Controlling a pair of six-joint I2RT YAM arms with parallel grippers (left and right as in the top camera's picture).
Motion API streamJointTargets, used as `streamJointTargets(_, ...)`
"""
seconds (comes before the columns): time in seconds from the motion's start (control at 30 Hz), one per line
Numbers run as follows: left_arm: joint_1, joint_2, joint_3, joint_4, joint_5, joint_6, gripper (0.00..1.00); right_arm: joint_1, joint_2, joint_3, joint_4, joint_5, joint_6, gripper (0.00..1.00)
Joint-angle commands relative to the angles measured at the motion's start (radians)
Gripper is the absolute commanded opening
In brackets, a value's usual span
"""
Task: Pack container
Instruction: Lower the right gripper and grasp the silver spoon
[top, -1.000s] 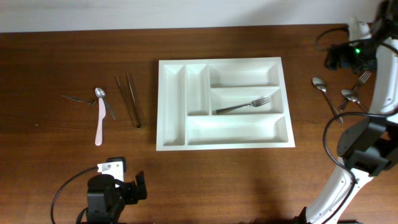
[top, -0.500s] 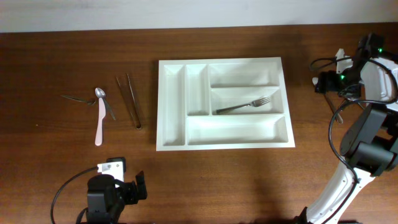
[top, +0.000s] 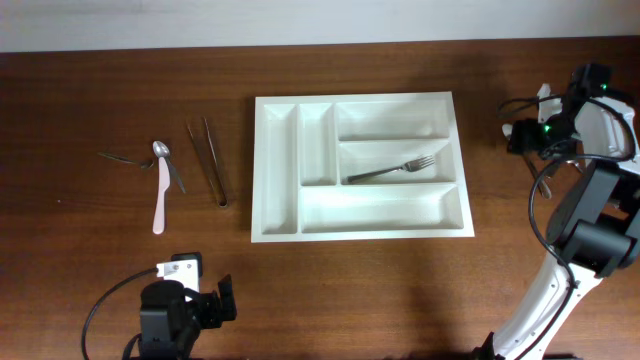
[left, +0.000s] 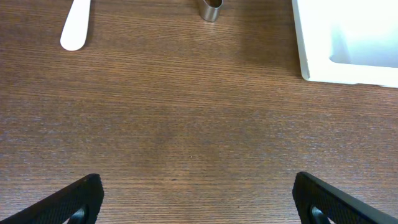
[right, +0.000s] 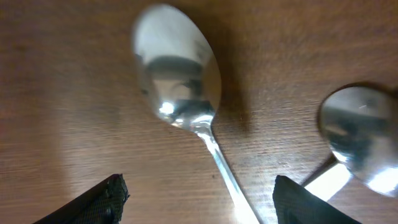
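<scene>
The white container (top: 262, 170) lies mid-table, with one fork (top: 392, 170) in its middle long compartment. Its corner shows in the left wrist view (left: 311, 50). My right gripper (top: 522, 136) is right of the container, low over the table. In the right wrist view it is open (right: 199, 202) and straddles the handle of a steel spoon (right: 180, 81). A second spoon (right: 357, 137) lies beside it. My left gripper (top: 215, 305) is open (left: 199, 202) and empty near the front left edge.
Left of the container lie steel tongs (top: 208, 160), a small spoon (top: 163, 152), a pale pink knife (top: 160, 200) and a thin dark utensil (top: 120, 158). The tongs' end (left: 211, 9) and knife tip (left: 74, 31) show in the left wrist view.
My right arm has swung from the far right corner down over the spoons, which it now hides from overhead. The left arm has not moved.
</scene>
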Motion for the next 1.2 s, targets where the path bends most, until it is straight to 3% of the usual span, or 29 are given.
streamJointTargets(0.0,0.003,-0.002,0.014,0.002,-0.003,-0.009,0.99,-0.018,0.033,-0.014,-0.003,0.019,0.006,0.77)
streamJointTargets(0.1,0.003,-0.002,0.014,0.002,-0.003,-0.009,0.99,-0.018,0.033,-0.014,0.000,0.019,0.006,0.72)
streamJointTargets(0.13,0.003,-0.002,0.014,0.002,-0.003,-0.009,0.99,-0.018,0.033,-0.014,0.000,0.020,0.006,0.64)
streamJointTargets(0.37,0.003,-0.002,0.014,0.002,-0.003,-0.009,0.99,-0.018,0.033,-0.014,-0.004,0.020,0.010,0.35)
streamJointTargets(0.47,0.003,-0.002,0.014,0.002,-0.003,-0.009,0.99,-0.018,0.034,-0.021,-0.003,0.020,0.010,0.15)
streamJointTargets(0.67,0.003,-0.002,0.014,0.002,-0.003,-0.009,0.99,-0.018,0.034,-0.073,0.023,0.020,0.018,0.05)
streamJointTargets(0.9,0.003,-0.002,0.014,0.002,-0.003,-0.009,0.99,-0.018,0.034,-0.115,0.055,0.020,0.033,0.05)
streamJointTargets(0.97,0.003,-0.002,0.014,0.002,-0.003,-0.009,0.99,-0.018,0.034,-0.117,0.063,0.020,0.032,0.34)
streamJointTargets(1.03,0.003,-0.002,0.014,0.002,-0.003,-0.009,0.99,-0.018,0.034,-0.117,0.074,0.020,0.032,0.47)
streamJointTargets(1.17,0.003,-0.002,0.014,0.002,-0.003,-0.009,0.99,-0.018,0.034,-0.117,0.081,0.020,0.031,0.47)
